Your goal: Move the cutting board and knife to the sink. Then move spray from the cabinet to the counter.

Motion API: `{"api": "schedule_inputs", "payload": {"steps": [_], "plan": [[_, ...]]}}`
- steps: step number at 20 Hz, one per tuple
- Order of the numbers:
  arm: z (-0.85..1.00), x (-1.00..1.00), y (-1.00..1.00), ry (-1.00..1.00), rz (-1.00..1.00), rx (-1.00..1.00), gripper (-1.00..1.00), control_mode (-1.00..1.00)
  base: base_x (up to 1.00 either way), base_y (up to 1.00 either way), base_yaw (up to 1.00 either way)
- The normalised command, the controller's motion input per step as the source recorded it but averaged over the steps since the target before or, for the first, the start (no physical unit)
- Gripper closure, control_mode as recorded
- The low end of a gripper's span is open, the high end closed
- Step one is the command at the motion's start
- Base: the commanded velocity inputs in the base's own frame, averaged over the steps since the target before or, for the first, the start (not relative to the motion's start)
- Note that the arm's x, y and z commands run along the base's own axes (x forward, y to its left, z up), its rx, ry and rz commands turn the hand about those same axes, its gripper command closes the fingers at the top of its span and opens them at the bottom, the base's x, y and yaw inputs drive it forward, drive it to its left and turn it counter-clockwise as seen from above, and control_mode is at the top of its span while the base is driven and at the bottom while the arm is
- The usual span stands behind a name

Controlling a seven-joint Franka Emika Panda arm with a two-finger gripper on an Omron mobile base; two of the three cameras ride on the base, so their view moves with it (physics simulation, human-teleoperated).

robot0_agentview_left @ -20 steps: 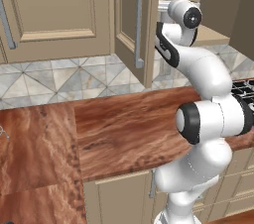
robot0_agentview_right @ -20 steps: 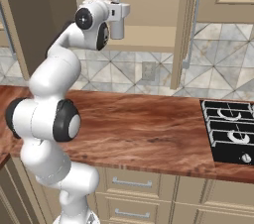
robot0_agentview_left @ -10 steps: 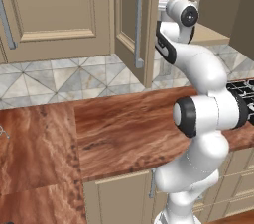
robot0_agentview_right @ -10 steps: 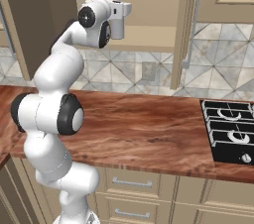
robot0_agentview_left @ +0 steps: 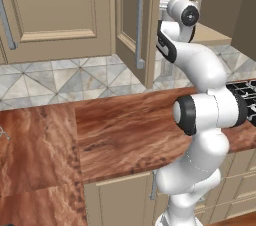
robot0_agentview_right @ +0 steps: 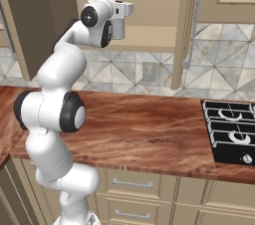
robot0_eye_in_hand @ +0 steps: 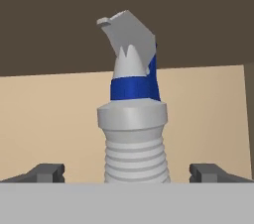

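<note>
The spray (robot0_eye_in_hand: 134, 119) stands upright on the shelf of an open upper cabinet (robot0_agentview_right: 149, 37), high above the wood-grain counter (robot0_agentview_right: 149, 129), so the arm reaches up and levels its hand (robot0_eye_in_hand: 128, 172) at the bottle's ribbed body. The hand is spread to its widest, one fingertip (robot0_eye_in_hand: 45, 172) on either side of the bottle, apparently not touching it and holding nothing. By my judgement, closing on the bottle comes next.
</note>
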Motion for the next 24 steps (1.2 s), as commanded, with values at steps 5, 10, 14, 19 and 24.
{"api": "schedule_inputs", "payload": {"steps": [5,10,14,19,24], "plan": [[-0.16,0.26,0.0,0.0,0.0,0.0,1.0,-1.0,0.0,0.0,0.0],[-0.02,0.08,0.0,0.0,0.0,0.0,1.0,-1.0,0.0,0.0,0.0],[0.0,0.0,-0.02,0.0,0.0,0.0,1.0,-1.0,0.0,0.0,0.0],[0.0,-0.15,-0.18,0.0,0.0,0.02,1.0,-1.0,0.0,0.0,0.0],[0.05,-0.92,-0.31,0.0,0.0,0.02,1.0,-1.0,0.0,0.0,0.0]]}}
